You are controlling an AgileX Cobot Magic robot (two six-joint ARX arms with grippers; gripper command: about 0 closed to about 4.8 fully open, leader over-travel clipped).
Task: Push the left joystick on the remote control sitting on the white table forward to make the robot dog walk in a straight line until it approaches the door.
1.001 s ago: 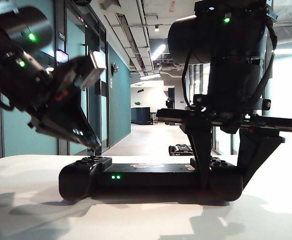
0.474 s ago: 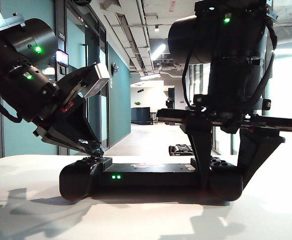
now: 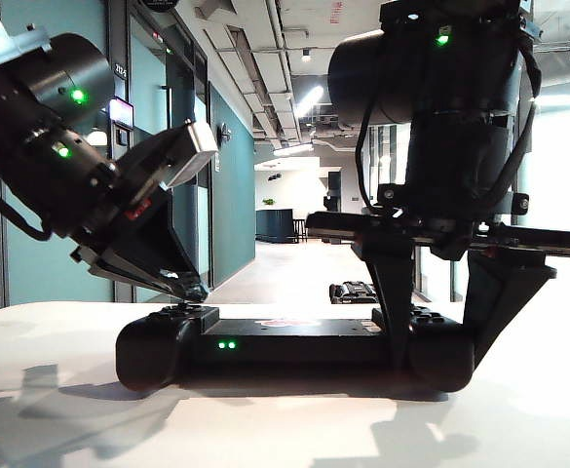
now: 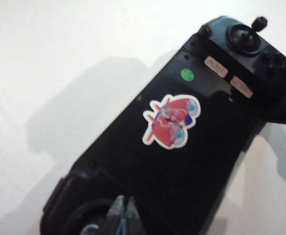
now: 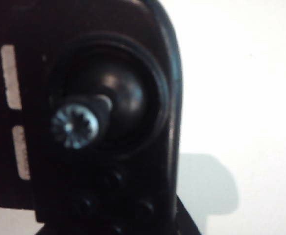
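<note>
The remote control (image 3: 294,346) lies lengthwise across the middle of the white bench (image 3: 285,429), two green lights glowing on its near face and a red-and-white sticker (image 4: 171,121) on its flat middle bar. The left tool (image 3: 192,290) slants down over the controller's left end, its fingers drawn together to a narrow tip that sits right at the left joystick (image 3: 189,304); whether tip and stick actually touch cannot be told from here. In the left wrist view that tip (image 4: 122,218) shows at the rim of the stick's well, while the other stick (image 4: 256,23) stands at the far end of the controller. The right tool (image 3: 440,336) stands upright over the controller's right end, its two fingers partly spread and planted either side of the bulbous grip, clamping it against the bench. Its wrist camera looks straight down on the right-hand stick (image 5: 77,126). Beyond the far edge of the bench, the robot dog (image 3: 353,291) crouches low on the corridor floor.
</note>
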